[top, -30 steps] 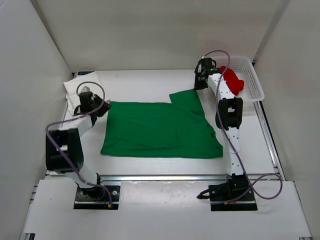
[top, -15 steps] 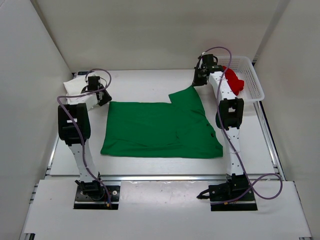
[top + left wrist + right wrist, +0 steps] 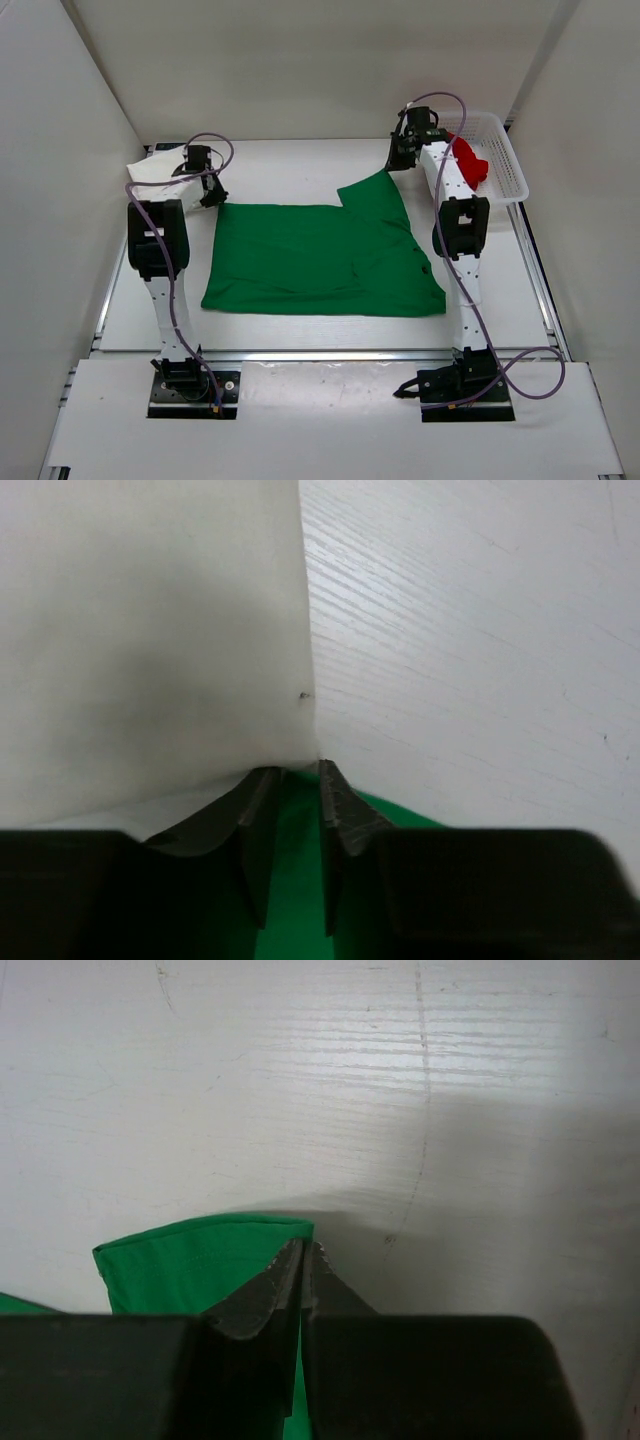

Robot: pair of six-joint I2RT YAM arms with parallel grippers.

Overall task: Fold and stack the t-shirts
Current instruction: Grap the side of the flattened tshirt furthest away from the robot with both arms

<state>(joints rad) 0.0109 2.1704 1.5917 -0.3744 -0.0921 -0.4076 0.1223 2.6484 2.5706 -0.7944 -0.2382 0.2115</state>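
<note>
Lying flat across the middle of the white table (image 3: 300, 325), the green t-shirt (image 3: 310, 260) is spread wide. Its near hem runs straight, and one sleeve juts out at the far right corner.

Left gripper (image 3: 213, 198): poised at the shirt's far left corner. In the left wrist view its fingers (image 3: 262, 820) stand a narrow gap apart, with green cloth visible through the gap. Whether they touch that cloth cannot be told.

Right gripper (image 3: 394, 166): set at the tip of the far right sleeve, which rises slightly toward it. In the right wrist view its fingers (image 3: 270, 1290) are pressed together, pinching the corner of the sleeve hem.

White t-shirt (image 3: 150, 172): a compact pile at the far left of the table, just beside the left gripper.

Red t-shirt (image 3: 468, 162): bunched inside the white mesh basket (image 3: 503, 140) at the far right, just beyond the right gripper.
</note>
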